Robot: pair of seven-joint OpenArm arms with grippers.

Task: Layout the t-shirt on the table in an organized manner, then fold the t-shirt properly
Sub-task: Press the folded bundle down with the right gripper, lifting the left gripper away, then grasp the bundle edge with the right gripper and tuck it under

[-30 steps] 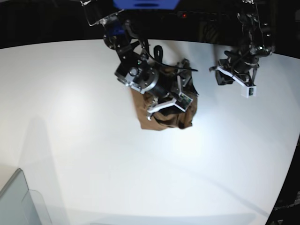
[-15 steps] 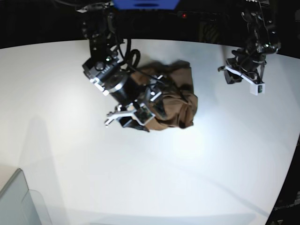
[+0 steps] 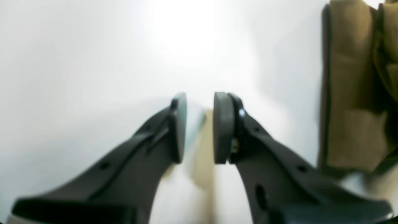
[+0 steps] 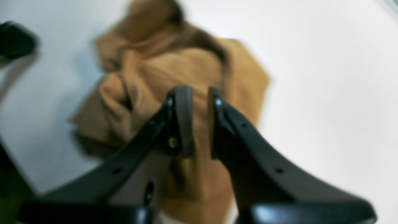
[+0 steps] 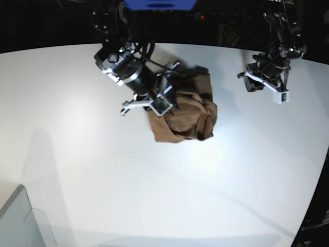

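Your right hand point(image 4: 199, 121) had its two pads close together with only a narrow gap, and whether a fold of cloth sat between them I cannot tell, because the wrist view was blurred. This hand was over the t-shirt point(image 5: 187, 113), near the left edge of the crumpled heap as the base view showed it. Your left hand point(image 3: 199, 127) also stood with a small gap between its pads, and it grasped nothing; under it was only the bare white bench point(image 5: 103, 175). It hung well apart from the shirt, near the far right side of the bench. The t-shirt lay bunched and wrinkled in the far middle part of the bench, not spread out. A grey translucent bin point(image 5: 20, 221) corner showed at the near left.
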